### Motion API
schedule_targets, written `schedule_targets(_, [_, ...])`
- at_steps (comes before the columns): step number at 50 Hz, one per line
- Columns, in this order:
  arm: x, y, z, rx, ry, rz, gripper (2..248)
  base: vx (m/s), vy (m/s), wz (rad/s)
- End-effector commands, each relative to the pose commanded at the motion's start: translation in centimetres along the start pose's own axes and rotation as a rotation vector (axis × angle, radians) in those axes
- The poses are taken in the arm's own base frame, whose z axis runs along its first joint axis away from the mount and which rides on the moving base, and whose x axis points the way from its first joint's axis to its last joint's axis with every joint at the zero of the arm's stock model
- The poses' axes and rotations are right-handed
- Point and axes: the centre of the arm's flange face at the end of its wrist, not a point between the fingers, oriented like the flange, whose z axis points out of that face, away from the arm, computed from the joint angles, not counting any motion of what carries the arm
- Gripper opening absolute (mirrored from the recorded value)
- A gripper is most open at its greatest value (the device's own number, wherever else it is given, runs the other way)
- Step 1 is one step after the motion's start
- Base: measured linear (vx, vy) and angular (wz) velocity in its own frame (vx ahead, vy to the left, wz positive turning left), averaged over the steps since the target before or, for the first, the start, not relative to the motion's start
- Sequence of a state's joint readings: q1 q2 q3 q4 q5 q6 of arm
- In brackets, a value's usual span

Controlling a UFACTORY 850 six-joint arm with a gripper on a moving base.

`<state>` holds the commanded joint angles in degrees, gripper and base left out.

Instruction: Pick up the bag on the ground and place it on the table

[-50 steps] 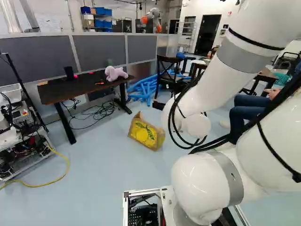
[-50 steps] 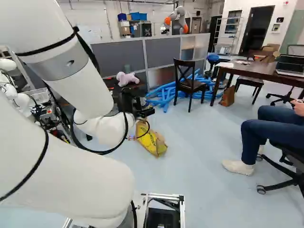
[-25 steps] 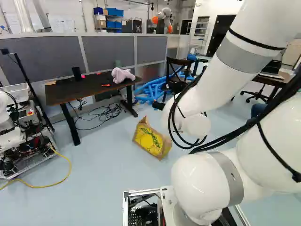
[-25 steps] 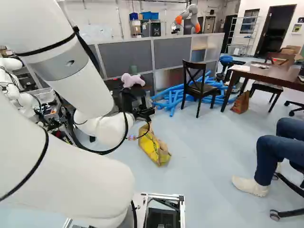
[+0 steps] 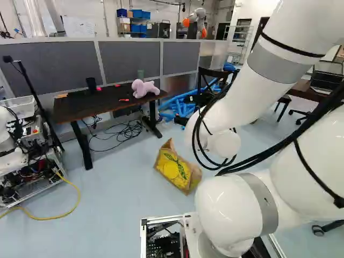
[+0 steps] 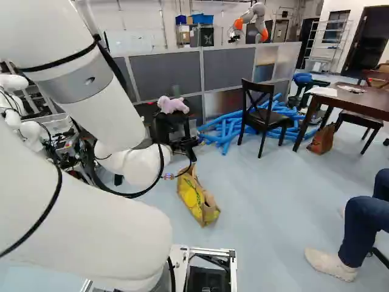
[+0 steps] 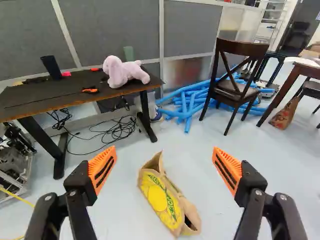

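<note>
The black two-fingered gripper (image 6: pixel 186 146) is holding its fingers wide apart, while ahead the brown-and-yellow paper bag (image 7: pixel 162 197) is resting on pale blue floor (image 7: pixel 131 162) that is separating it from the brown-edged black table (image 7: pixel 47 102).

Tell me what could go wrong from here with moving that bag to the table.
The open gripper could crumple or tear the paper bag. Setting it down might nudge the pink plush toy on the black table. A brown table also shows, so the wrong one could be chosen.
</note>
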<state>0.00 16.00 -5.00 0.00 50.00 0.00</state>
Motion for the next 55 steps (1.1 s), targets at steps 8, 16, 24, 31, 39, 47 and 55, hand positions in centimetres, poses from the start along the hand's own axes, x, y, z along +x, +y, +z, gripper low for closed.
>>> schedule_targets(8, [0.0, 0.0, 0.0, 0.000, 0.000, 0.000, 247, 0.181, -0.056, -0.006])
schedule_targets(16, [0.0, 0.0, 0.0, 0.000, 0.000, 0.000, 247, 0.145, -0.033, -0.002])
schedule_targets(24, [0.0, 0.0, 0.0, 0.000, 0.000, 0.000, 247, 0.138, -0.027, -0.006])
schedule_targets(31, [0.0, 0.0, 0.0, 0.000, 0.000, 0.000, 247, 0.123, 0.002, -0.007])
schedule_targets(39, [0.5, 0.1, 0.9, -0.003, -0.005, 0.001, 247, 0.084, 0.002, -0.006])
schedule_targets(47, [0.8, 0.2, 1.7, -0.005, -0.012, 0.002, 247, 0.000, 0.000, 0.000])
schedule_targets(55, [1.3, 0.3, 2.8, -0.009, -0.023, 0.003, 247, 0.000, 0.000, 0.000])
